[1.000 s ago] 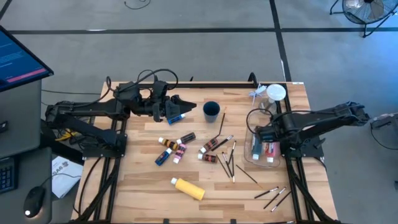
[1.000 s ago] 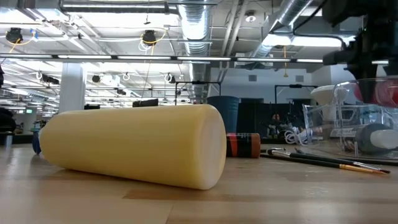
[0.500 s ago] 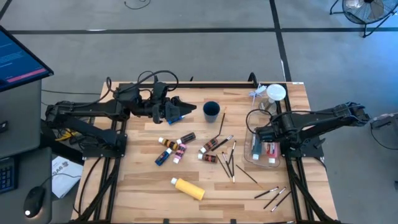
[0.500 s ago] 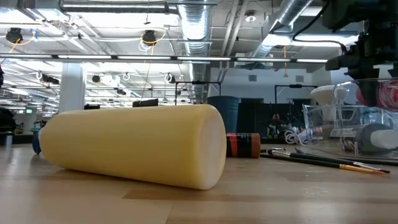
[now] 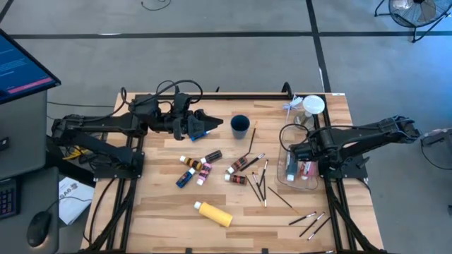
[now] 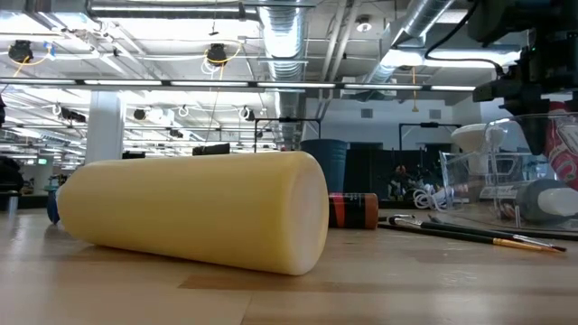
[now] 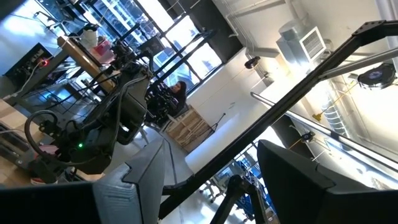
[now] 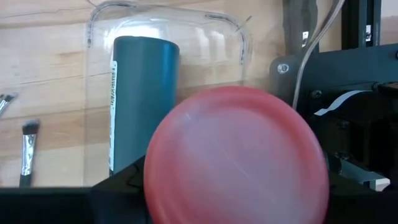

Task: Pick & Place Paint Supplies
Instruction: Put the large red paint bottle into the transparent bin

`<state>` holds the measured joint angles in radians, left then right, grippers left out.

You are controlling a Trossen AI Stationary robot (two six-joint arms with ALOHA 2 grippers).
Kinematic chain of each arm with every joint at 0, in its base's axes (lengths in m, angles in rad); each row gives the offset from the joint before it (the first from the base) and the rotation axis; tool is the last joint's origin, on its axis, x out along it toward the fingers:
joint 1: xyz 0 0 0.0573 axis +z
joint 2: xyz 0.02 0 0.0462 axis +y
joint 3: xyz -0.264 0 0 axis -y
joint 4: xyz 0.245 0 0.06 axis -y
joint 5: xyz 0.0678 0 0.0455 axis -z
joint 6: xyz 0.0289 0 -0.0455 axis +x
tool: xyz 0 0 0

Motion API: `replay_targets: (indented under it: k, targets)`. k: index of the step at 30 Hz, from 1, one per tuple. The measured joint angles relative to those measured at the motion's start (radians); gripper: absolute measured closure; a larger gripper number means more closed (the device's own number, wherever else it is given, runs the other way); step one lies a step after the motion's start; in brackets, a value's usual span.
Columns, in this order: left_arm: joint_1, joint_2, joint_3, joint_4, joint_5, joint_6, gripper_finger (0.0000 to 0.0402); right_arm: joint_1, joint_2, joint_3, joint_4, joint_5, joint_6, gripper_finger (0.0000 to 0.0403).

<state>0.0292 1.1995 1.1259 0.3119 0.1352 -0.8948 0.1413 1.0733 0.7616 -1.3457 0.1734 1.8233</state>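
High view: right gripper [image 5: 302, 156] hangs over the clear tray [image 5: 281, 154] at the table's [image 5: 141, 212] right edge; the red tube [image 5: 306, 169] under it now lies tilted against the grey tube [image 5: 291, 164], where a second ago it lay more level in the fingers. Jaws look parted wider than before, so I read this as a release, tube dropped into the tray. Left gripper [image 5: 212, 124] sits near the rear edge beside the dark cup [image 5: 240, 125], unchanged, jaws spread, nothing between them. Still out on the table: small tubes [image 5: 199, 166] mid-table, yellow bottle [image 5: 215, 214] near the front edge, brushes [image 5: 256, 176] centre and front-right. Low view: yellow bottle [image 6: 194, 209] fills the foreground lying on its side; at the right the tray [image 6: 506, 185] shows the red tube [image 6: 569, 149] leaning where before it hung roughly level. Left wrist view: points up into the room, own fingers wide apart and empty. Right wrist view: red tube's cap [image 8: 236, 158] fills the gap between the fingers, grey tube [image 8: 143, 106] flat in the tray behind; contact not clear, looks let go. Judgement: one more item placed, most supplies remain.
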Motion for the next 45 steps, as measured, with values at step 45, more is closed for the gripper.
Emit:
replay_targets:
  k: [45]
  targets:
    - [-0.037,0.0,0.0,-0.001,-0.015,0.026,0.0189,-0.051,0.373,-0.001,0.068,-0.068,-0.156,0.0162]
